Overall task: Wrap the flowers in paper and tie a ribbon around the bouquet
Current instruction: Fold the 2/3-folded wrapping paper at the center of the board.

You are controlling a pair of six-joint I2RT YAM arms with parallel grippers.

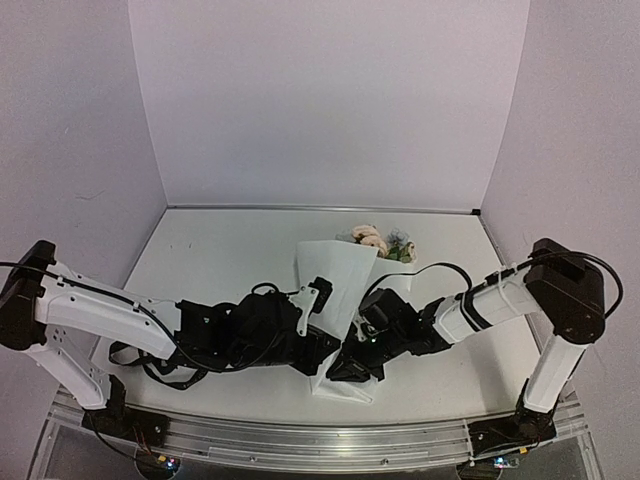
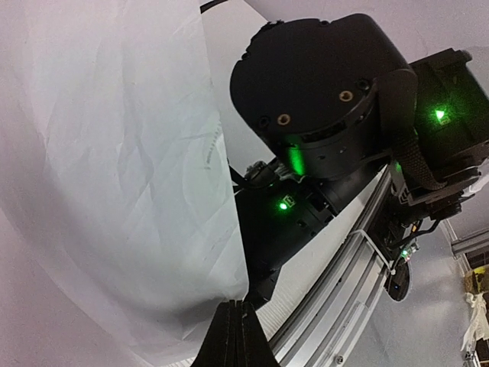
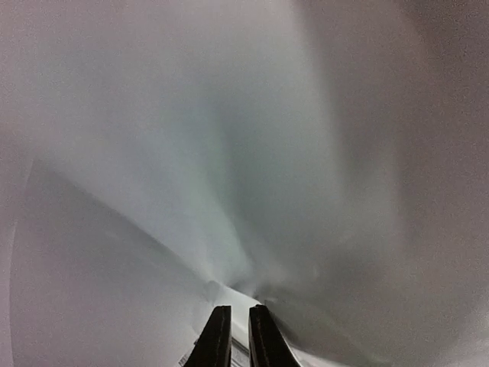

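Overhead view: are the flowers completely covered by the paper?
No, the flowers poke out past the far end of the paper.

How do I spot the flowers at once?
On the white table, follow the white paper wrap away from the near edge. At its far end lies a small bunch of peach-cream and pale blue blooms, the only coloured thing there.

Before me the white paper (image 1: 338, 275) lies wrapped as a cone, peach and pale blooms (image 1: 376, 240) at its far end
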